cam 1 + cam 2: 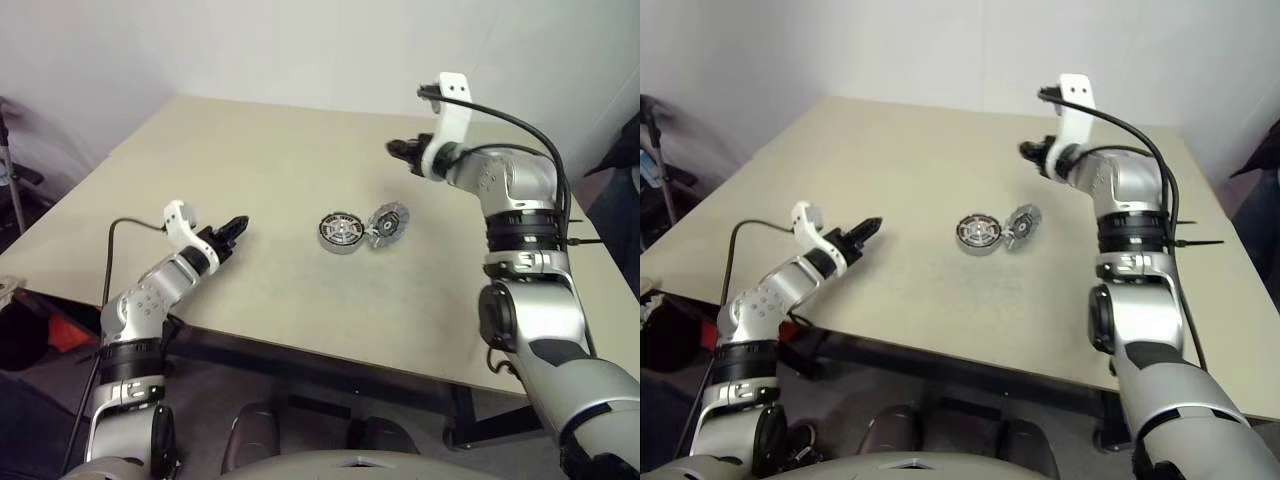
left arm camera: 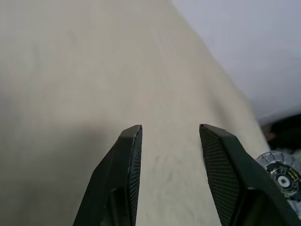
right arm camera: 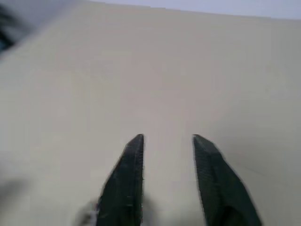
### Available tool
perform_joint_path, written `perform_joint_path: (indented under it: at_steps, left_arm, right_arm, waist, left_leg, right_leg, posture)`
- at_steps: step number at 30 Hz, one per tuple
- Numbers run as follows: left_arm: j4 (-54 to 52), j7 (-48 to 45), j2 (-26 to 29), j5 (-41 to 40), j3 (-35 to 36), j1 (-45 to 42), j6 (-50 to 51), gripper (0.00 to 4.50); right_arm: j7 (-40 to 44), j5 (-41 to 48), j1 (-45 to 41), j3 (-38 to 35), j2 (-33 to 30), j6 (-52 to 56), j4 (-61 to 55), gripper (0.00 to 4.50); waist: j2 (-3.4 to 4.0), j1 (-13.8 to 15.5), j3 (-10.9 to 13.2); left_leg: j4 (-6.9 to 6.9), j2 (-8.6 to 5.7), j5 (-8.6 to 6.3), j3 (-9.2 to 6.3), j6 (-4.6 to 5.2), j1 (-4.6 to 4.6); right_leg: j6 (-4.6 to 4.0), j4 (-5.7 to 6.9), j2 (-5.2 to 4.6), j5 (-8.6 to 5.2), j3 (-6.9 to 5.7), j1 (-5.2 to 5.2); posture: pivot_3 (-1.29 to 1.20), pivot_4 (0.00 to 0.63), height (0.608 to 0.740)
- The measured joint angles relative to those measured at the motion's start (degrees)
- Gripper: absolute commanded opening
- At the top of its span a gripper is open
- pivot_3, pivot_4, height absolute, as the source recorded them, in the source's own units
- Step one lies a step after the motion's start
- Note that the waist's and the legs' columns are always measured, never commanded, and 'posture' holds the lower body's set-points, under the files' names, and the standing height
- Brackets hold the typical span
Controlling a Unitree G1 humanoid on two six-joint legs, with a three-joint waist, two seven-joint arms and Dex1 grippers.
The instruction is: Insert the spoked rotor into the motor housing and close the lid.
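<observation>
The motor housing [image 1: 340,240] is a short round cylinder near the middle of the beige table [image 1: 250,150]. Its top face shows a dark ring with silvery spokes, which looks like the spoked rotor [image 1: 340,229] sitting inside it. The lid [image 1: 389,223], a pale disc with a dark centre, leans tilted against the housing's right side; the left wrist view also catches the lid [image 2: 282,176]. My left gripper [image 1: 238,226] hovers low over the table to the left of the housing, open and empty. My right gripper [image 1: 397,150] is raised behind and to the right of the parts, open and empty.
The table's front edge [image 1: 330,350] runs well below the parts. A metal stand [image 1: 12,180] is beside the table on the left, and something dark [image 1: 625,150] is at the right edge. A black cable [image 1: 520,125] arcs over my right forearm.
</observation>
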Motion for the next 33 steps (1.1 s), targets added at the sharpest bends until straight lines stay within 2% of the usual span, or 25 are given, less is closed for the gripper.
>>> perform_joint_path:
  at_steps: [2,3,8,16,25,33]
  left_arm:
    - [0.1,-2.9,0.3,2.7,-2.9,-2.6,-1.4,2.05]
    - [0.4,-4.3,0.5,4.2,-3.9,-3.5,-2.3,2.05]
    - [3.4,-8.3,1.0,8.4,-5.5,-6.2,-4.6,2.05]
    - [6.0,-10.6,0.7,11.8,-5.7,-7.0,-5.1,2.05]
    - [5.4,-10.4,0.3,12.5,-4.9,-5.6,-4.6,2.05]
    - [5.1,-8.7,0.3,12.6,-2.9,-5.5,-4.4,2.05]
  right_arm:
    - [0.2,-2.4,2.5,1.2,-3.0,-3.6,-0.2,0.22]
    - [0.6,-2.7,3.7,1.2,-4.2,-4.1,-0.9,0.02]
    - [3.7,-3.2,12.5,2.7,-8.2,-2.1,-8.5,0.02]
    - [9.6,-0.1,24.6,7.8,-6.6,6.5,-21.6,0.02]
    - [9.1,5.0,20.6,7.3,0.1,13.5,-26.5,0.02]
    - [8.2,6.0,17.0,10.3,7.2,11.7,-24.9,0.02]
  waist:
    - [0.01,-0.1,0.0]
    - [0.04,-0.3,0.0]
    - [0.09,-0.9,-0.1]
    - [0.10,-1.0,0.0]
    - [0.11,-1.4,-0.1]
    - [0.12,-1.6,-0.1]
  left_leg:
    - [0.00,0.10,0.01,0.00,-0.01,0.01]
    - [-0.01,0.13,0.01,0.00,-0.01,0.00]
    - [-0.06,0.24,-0.01,0.04,0.06,-0.08]
    - [0.03,0.24,-0.04,0.04,0.20,0.04]
    - [0.03,0.29,0.09,0.06,0.20,0.18]
    - [0.02,0.29,0.09,0.05,0.20,0.17]
  right_leg:
    - [-0.20,0.01,0.10,0.09,0.00,-0.03]
    - [-0.38,0.00,0.15,0.16,0.02,-0.04]
    - [-0.79,0.03,0.29,0.01,0.07,-0.08]
    - [-0.94,0.05,0.25,0.04,0.05,-0.08]
    - [-1.03,0.11,0.26,0.08,0.03,-0.05]
    - [-1.05,0.10,0.26,0.09,0.02,-0.05]
  posture:
    - [0.00,0.000,0.740]
    - [0.00,0.000,0.740]
    - [0.00,0.000,0.740]
    - [0.00,0.000,0.740]
    - [0.00,0.000,0.740]
    - [0.00,0.000,0.740]
